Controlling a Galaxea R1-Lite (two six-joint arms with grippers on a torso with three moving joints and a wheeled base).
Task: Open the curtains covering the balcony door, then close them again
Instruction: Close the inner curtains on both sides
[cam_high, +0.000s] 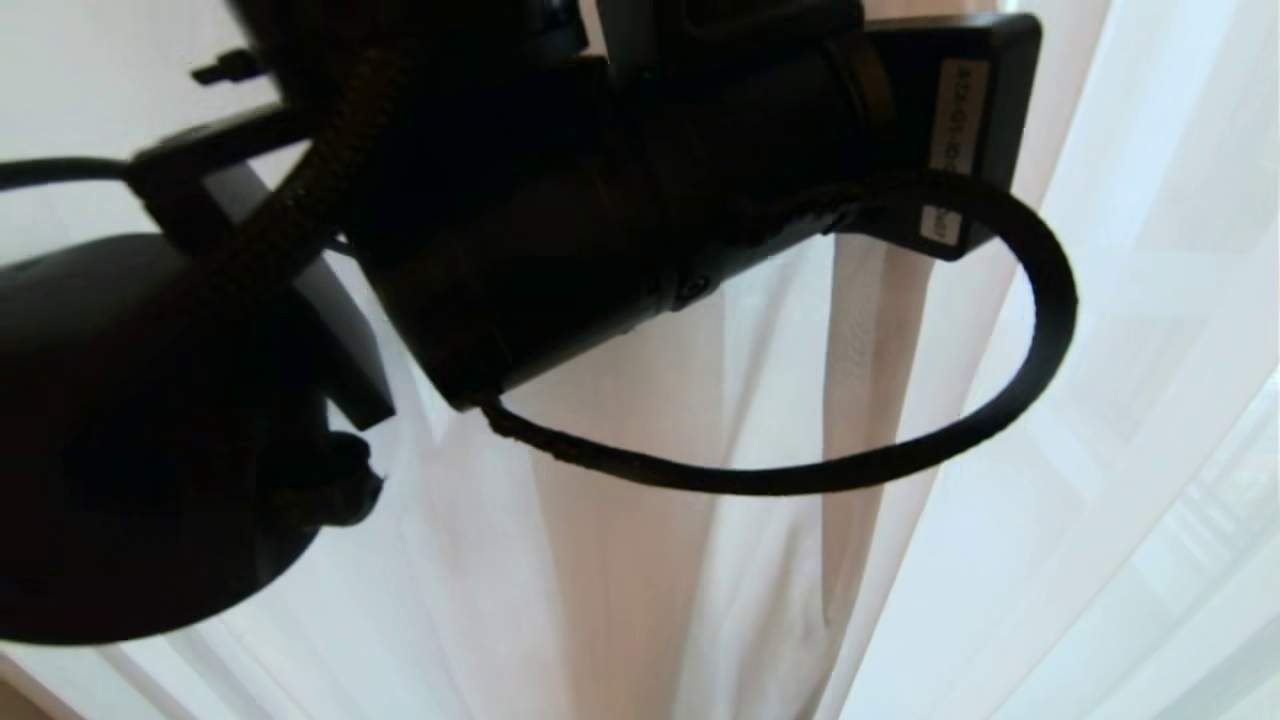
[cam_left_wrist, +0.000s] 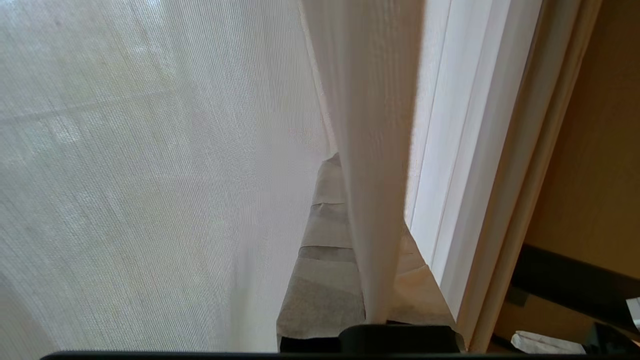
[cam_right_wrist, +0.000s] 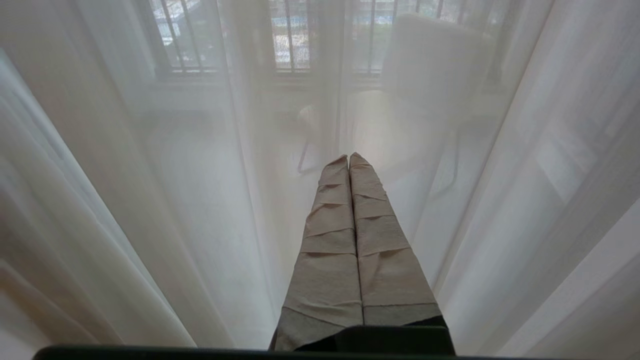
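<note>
The curtains, tall pale beige-cream woven panels in long pleats (cam_left_wrist: 370, 150) paired with thin translucent white sheers (cam_left_wrist: 150, 175), hang right against the left pincer (cam_left_wrist: 350, 235). 1 narrow beige fold runs down between its 2 tape-wrapped fingers (cam_left_wrist: 320, 260), which are closed on that fold, so the fabric is gripped. The sheer spreads to 1 side of the pincer, and a white frame edge and tan wall lie to the other.

Ahead of the right pincer (cam_right_wrist: 350, 162), the sheers (cam_right_wrist: 150, 200) fall unbroken across the view; barred railing and a pale chair show faintly through them. The balcony door itself cannot be made out behind the fabric.

As a judgement, the curtains are not drawn clear here: fabric covers everything in front of both pincers, and whether this grip belongs to the opening pull or the closing pull cannot be told.

In the head view the left arm (cam_high: 600, 200) is raised close before the camera, a black cable (cam_high: 900, 440) looping beneath it. The right pincer points level at the sheers, its fingers (cam_right_wrist: 325, 250) pressed together on nothing.
</note>
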